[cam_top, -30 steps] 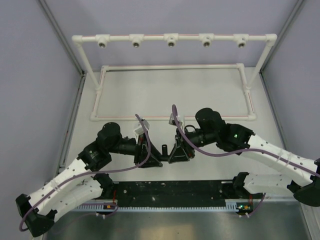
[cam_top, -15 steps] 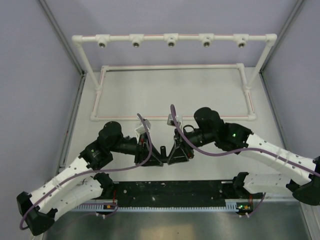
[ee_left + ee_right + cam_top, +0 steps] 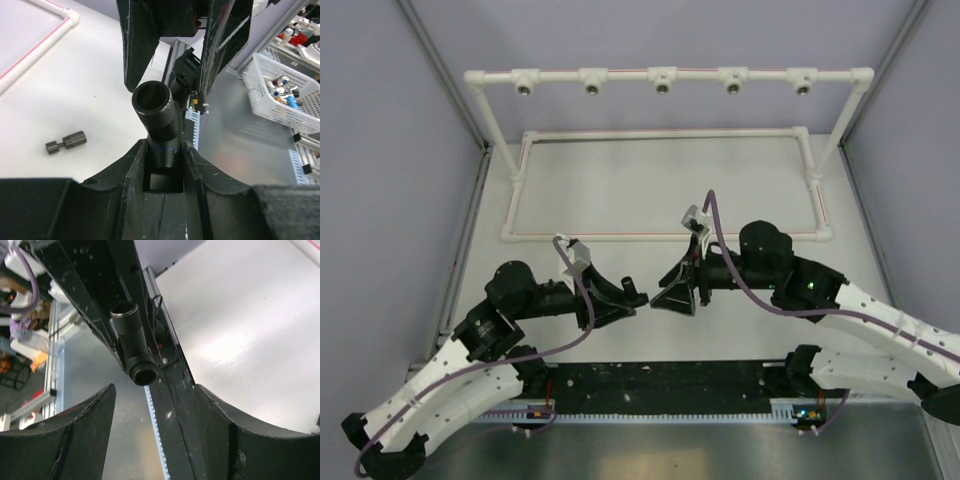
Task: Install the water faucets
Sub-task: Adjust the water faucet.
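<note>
Faucet one, the stubby cylinder [image 3: 159,127], is clamped in L hand [image 3: 623,297]. Pads are narrow on its lower body and the threaded hollow mouth sticks out above the tips. R hand [image 3: 154,395] sits nose to nose w/ it, spread wide and holding nothing. The cylinder hangs just ahead of R's tips and looks apart from them.

Key relation: the cylinder's long axis is tilted across L's fingers, not along them. Threaded mouth leans up and back toward L wrist, the other open end aims at R hand. Neither end looks aimed at the pipe frame [image 3: 840,130], whose sockets [image 3: 662,86] sit on the top rail, well apart across the desk [image 3: 670,190]. My read: L wrist must swing that axis round to a socket before any push-in. L arm has the part; neither arm is clearly nearer the rail.

Faucet two, the T-handle piece [image 3: 65,141], lies flat and free on the desk. It's off L hand's frame side, near the white base pipe, w/ its long axis roughly crosswise in L wrist view. Can't pick it out from overhead.

Count:
- Faucets: 2, one gripped, one lying.
- Sockets: 5, none filled as far as overhead shows.
- Hands: 2.
- Frame: 1.
</note>
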Available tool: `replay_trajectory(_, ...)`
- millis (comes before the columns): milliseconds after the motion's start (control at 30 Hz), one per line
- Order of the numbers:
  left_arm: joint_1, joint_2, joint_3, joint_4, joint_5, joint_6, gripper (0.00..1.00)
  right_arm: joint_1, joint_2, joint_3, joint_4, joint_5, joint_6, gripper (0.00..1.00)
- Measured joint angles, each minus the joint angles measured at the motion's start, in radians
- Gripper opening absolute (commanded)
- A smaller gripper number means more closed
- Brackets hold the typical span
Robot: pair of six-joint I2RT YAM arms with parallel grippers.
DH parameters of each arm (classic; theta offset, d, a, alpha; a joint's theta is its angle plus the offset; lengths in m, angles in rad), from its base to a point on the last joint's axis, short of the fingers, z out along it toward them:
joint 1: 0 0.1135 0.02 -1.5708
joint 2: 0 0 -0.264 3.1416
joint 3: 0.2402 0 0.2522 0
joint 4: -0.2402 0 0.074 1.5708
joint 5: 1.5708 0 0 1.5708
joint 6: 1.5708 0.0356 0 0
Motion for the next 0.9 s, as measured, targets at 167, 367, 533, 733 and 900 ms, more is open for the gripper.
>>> replay_trajectory(167, 0.000, -0.042, -0.011, -0.018, -0.063, 0.080, 0.00, -0.003, -0.016, -0.019, 0.053, 0.080, 0.142, 0.61)
replay_trajectory(367, 0.000, -0.073, -0.037, -0.042, -0.120, 0.180, 0.00, -0.012, -0.012, -0.092, 0.163, 0.096, 0.365, 0.60)
replay_trajectory(533, 0.000, -0.107, -0.056, -0.039, -0.156, 0.258, 0.00, -0.032, -0.006, -0.152, 0.267, 0.067, 0.535, 0.60)
replay_trajectory(733, 0.000, -0.124, -0.098, -0.005, -0.178, 0.325, 0.00, -0.047, 0.015, -0.185, 0.366, 0.025, 0.674, 0.59)
replay_trajectory(900, 0.000, -0.127, -0.105, 0.013, -0.192, 0.370, 0.00, -0.049, 0.047, -0.203, 0.428, 0.003, 0.732, 0.59)
